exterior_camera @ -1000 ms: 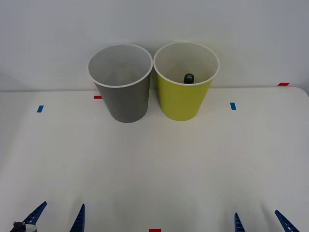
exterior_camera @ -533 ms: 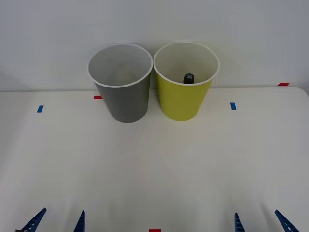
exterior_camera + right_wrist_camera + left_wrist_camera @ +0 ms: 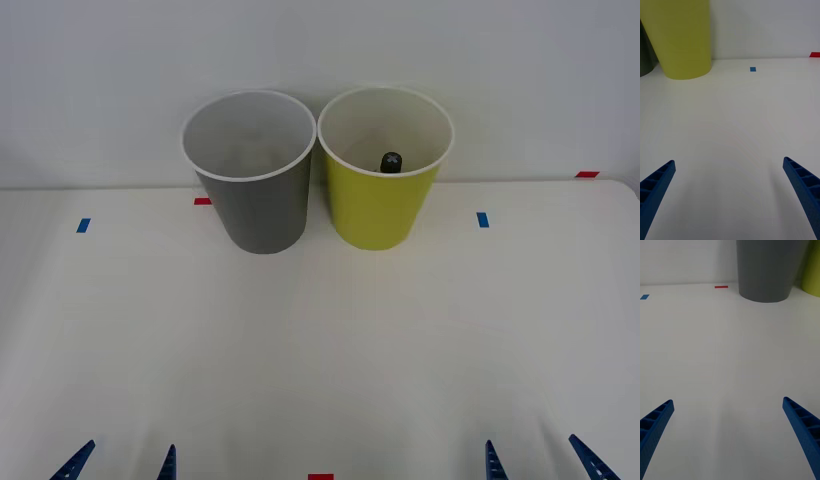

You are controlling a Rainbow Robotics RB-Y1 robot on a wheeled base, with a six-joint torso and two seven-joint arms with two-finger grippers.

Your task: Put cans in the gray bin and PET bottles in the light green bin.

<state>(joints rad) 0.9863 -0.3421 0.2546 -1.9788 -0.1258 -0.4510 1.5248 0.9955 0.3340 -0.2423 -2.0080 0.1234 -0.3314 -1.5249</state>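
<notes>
- Bottle [image 3: 391,162] sits inside the light green bin [image 3: 380,205]; only its black cap pokes up near the front wall of the bin's pale inside. Bottle sorting looks done.
- Gray bin [image 3: 255,200] stands just beside the green one, rims nearly touching, at the far edge of the table [image 3: 320,340] against the wall. Can't tell what's in it: the inside is pale with a faint smudge low down, no can clearly visible.
- Nothing else lies on the tabletop between bins and grippers, so I'd judge the task finished or close to it, pending whatever is in the gray bin.
- Left gripper [image 3: 121,464] low at the near edge, left side, fingers spread wide, holding nothing.
- Right gripper [image 3: 540,460] mirrored at the near edge on the right, also wide and empty. Both well apart from the bins.
- Materials: bins are tall tapered cups, smooth matte walls, white rolled rims. Table is plain white, flat, with small blue tape marks [image 3: 483,219] and red ones. Gripper fingers [image 3: 655,423] are blue, ribbed, tapering to points.
</notes>
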